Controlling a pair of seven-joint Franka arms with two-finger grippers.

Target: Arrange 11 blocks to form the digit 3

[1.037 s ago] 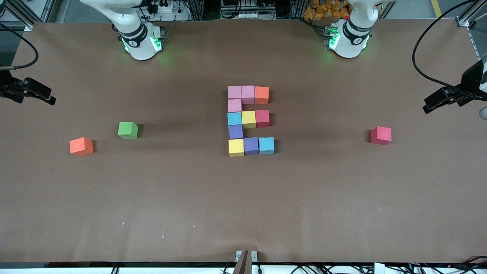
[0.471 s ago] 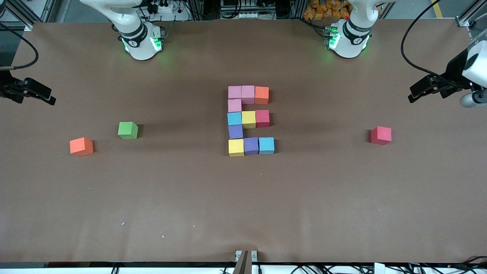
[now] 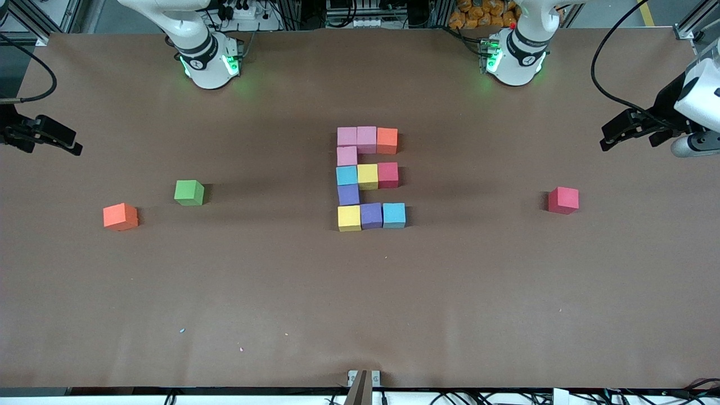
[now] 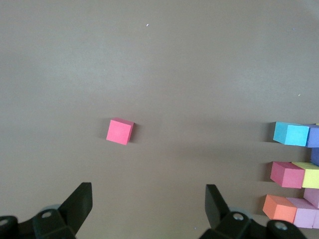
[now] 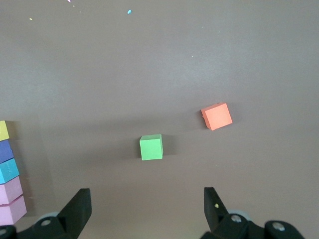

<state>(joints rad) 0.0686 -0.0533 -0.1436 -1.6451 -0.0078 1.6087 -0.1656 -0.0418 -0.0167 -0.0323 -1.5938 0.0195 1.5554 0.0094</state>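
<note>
1. In the left wrist view the digit 3 is cut off by the picture's edge; only its cubes at one side show.
2. In the right wrist view the same figure shows only a thin column of cubes at the edge.
3. In the front view the left hand is partly cut by the frame edge, as is the right hand.
</note>
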